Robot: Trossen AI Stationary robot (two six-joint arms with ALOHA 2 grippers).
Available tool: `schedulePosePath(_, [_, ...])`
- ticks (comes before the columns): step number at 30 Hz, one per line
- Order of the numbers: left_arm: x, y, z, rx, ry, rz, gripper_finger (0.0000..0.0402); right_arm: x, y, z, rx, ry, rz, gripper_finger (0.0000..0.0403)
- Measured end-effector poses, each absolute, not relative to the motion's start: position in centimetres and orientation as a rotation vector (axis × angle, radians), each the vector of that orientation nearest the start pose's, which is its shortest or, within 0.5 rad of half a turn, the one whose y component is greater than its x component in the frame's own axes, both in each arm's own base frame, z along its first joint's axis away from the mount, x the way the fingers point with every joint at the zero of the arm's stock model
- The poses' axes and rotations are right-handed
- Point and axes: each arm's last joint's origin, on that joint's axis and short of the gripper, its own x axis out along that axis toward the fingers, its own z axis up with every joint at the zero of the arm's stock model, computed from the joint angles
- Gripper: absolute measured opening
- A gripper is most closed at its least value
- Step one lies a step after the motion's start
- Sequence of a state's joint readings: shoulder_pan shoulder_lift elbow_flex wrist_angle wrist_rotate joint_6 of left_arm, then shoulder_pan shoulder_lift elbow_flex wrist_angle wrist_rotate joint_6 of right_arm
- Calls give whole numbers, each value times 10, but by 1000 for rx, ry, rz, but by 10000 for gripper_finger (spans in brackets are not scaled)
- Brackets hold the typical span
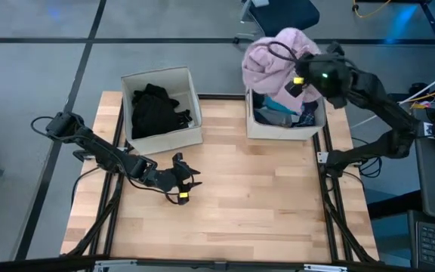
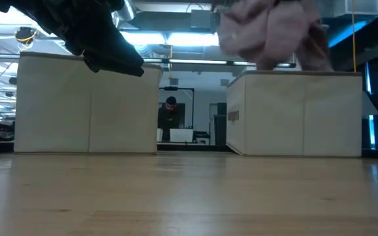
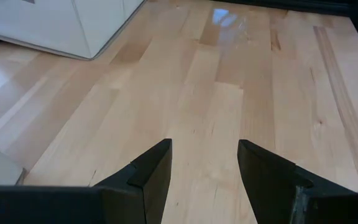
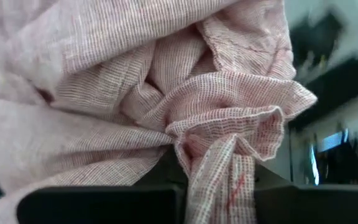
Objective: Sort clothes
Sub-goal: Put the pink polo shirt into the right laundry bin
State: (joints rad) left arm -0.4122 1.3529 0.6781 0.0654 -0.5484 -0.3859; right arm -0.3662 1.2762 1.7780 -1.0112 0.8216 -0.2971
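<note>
A pale pink garment point(image 1: 272, 54) hangs bunched above the right beige box point(image 1: 259, 127), held by my right gripper point(image 1: 297, 81). It fills the right wrist view point(image 4: 135, 93) and shows at the top of the low view point(image 2: 268, 33). Blue and dark clothes point(image 1: 285, 113) lie in the right box. Black pieces point(image 1: 157, 109) lie in the left beige box point(image 1: 174, 137). My left gripper point(image 1: 181, 185) is open and empty, low over the table, in front of the left box; its fingers show in the left wrist view point(image 3: 204, 174). My right gripper is shut on a gathered fold of the pink garment point(image 4: 219, 168), several layers pinched between its two fingers. The garment is lifted above the right box; its bulk bunches on the box's far-left side and hangs slack toward the box.
The two beige boxes stand at the table's far side, a gap between them. The wooden tabletop point(image 1: 255, 196) spreads in front of them. A person point(image 2: 170, 118) sits in the room beyond the table.
</note>
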Motion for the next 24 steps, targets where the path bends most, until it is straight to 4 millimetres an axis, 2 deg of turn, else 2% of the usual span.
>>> schedulePosePath(7, [251,-93,202,-94,504,232,172,181,-140,418,-137,908,-1134,40])
schedulePosePath(14, [251,-93,202,-97,502,233,172,179,-183,344,23,919,-1116,40])
schedulePosePath(19, [251,-93,202,-102,500,233,172,174,-195,285,111,954,-1095,40])
schedulePosePath(24, [251,-93,202,-100,499,232,172,162,-199,239,190,965,-1096,40])
